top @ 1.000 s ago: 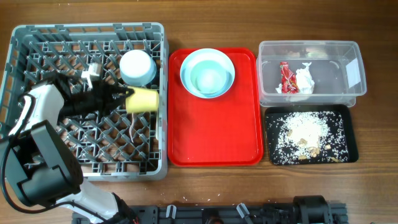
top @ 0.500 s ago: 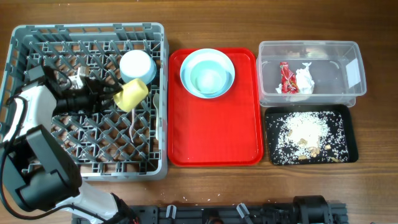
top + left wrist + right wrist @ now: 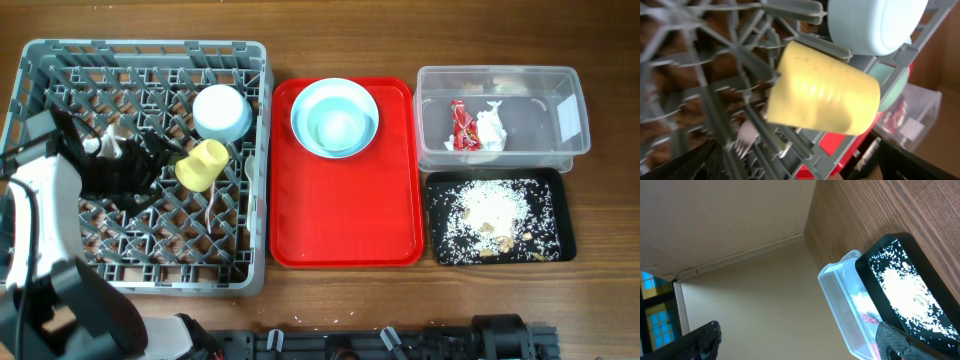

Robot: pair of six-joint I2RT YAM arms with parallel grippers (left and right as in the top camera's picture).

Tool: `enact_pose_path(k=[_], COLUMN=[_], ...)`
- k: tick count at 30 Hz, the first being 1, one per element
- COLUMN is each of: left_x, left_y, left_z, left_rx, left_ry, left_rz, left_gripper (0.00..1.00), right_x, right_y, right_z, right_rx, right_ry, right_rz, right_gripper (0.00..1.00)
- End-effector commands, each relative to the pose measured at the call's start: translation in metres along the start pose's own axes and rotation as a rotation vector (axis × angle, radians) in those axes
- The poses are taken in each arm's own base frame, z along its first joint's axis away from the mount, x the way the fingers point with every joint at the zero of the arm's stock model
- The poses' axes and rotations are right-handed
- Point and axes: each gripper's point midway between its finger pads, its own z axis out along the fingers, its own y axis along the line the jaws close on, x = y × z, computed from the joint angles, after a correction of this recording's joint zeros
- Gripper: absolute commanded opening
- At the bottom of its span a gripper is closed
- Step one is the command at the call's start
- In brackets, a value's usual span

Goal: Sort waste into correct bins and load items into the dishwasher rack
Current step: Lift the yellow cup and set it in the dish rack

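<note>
While cup (image 3: pixel 202 165), bowl (image 3: pixel 221 111) lie in rack (image 3: pixel 150 46), napkin (image 3: pixel 489 127), wrapper (image 3: pixel 461 125) sit in tub (image 3: pixel 565 80).

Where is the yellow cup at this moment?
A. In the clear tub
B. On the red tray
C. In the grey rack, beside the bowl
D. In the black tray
C: the overhead view shows the cup lying on its side in the rack, close to the bowl.
</note>
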Motion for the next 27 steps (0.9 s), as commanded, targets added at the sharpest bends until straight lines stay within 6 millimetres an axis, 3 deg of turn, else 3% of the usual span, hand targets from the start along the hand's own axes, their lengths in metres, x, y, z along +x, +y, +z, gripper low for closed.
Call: enact_pose_path(k=[1, 5, 10, 14, 18, 23, 27], left_x=[-0.010, 0.006, 0.037, 0.056, 0.073, 0.081, 0.069], left_y=[0.018, -0.010, -0.046, -0.062, -0.076, -0.071, -0.098], left_z=[-0.039, -0.071, -0.079, -0.088, -0.077, -0.063, -0.050], left_rx=[-0.186, -0.159, -0.109, -0.111, -0.094, -0.184, -0.132], left_ry=[-0.226, -0.357, -0.390, -0.446, -0.403, -0.421, -0.446], left_rz=[-0.022, 0.078, 0.232, 0.293, 0.364, 0.315, 0.372], left_gripper=[1.00, 1.00, 1.00, 1.00, 1.00, 1.00, 0.98], right_x=[-0.001, -0.001, -0.001, -0.001, -0.001, -0.001, -0.001], right_y=[0.002, 0.002, 0.002, 0.002, 0.002, 0.002, 0.002], right_z=[0.000, 0.000, 0.000, 0.000, 0.000, 0.000, 0.000], right_rx=[-0.005, -0.005, -0.005, -0.005, -0.005, -0.005, -0.005], right_ry=[-0.013, -0.013, -0.013, -0.013, -0.013, -0.013, -0.013], right_rz=[0.007, 0.006, 0.006, 0.007, 0.007, 0.007, 0.006], right_gripper=[1.00, 1.00, 1.00, 1.00, 1.00, 1.00, 1.00])
